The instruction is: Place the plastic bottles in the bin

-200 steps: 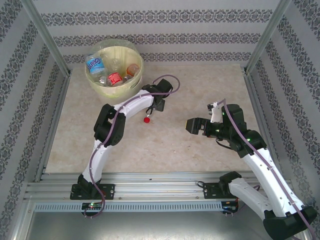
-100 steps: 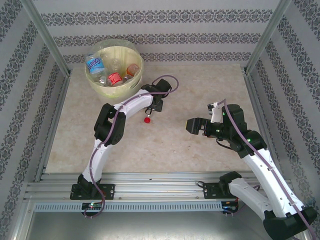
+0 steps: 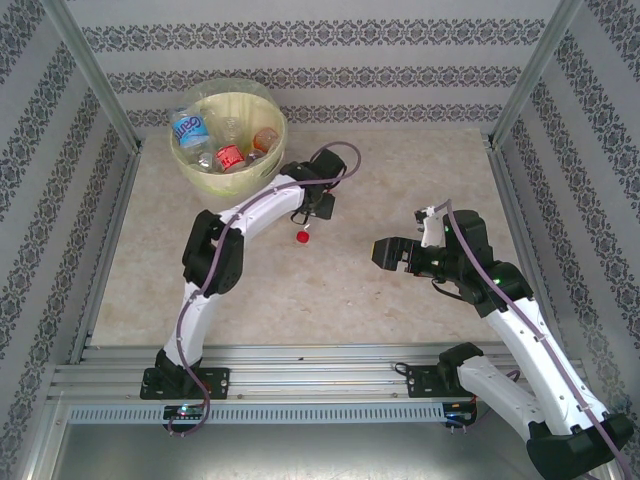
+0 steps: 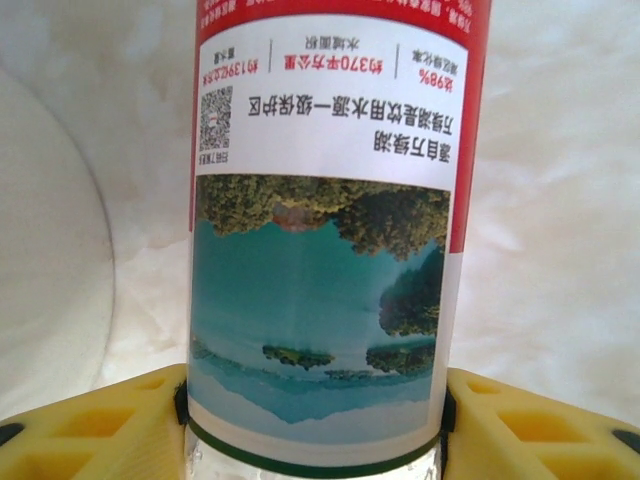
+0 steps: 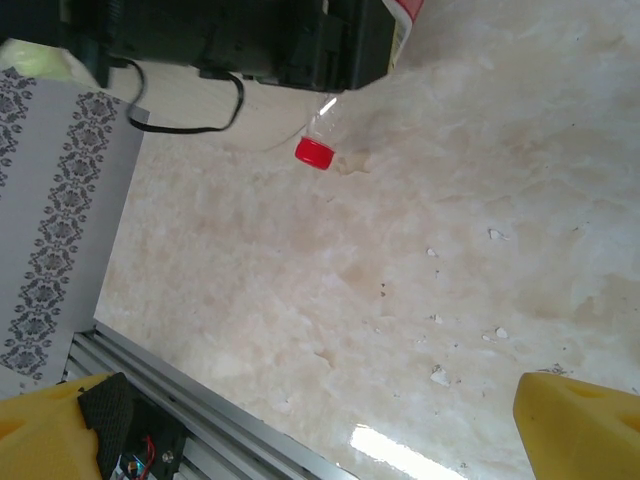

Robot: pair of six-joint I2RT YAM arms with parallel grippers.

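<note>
**Plastic bottle pinched across its label, bin beyond**

Nearest, at centre right of the top view, the right jaws stand spread wide with nothing between them. In the right wrist view their yellow tips sit in the two bottom corners over bare marbled worktop.

Further in, just above centre of the top view, the left jaws are pinching the red-capped bottle across its body. The left wrist view shows a yellow pad pressed to each side at the label's edge. The bottle's clear neck and red cap stick out below the wrist. Whether it is clear of the worktop I cannot tell.

The neck looks empty, so the bottle is probably very light, thin-walled and springy. A hard squeeze would dent it, and the glossy label may slip. Holding it across the round body near the label's edge seems sound, because the neck is too thin to trap well.

Farthest, at upper left of the top view, the bin has several bottles lying in its pale bag.
</note>
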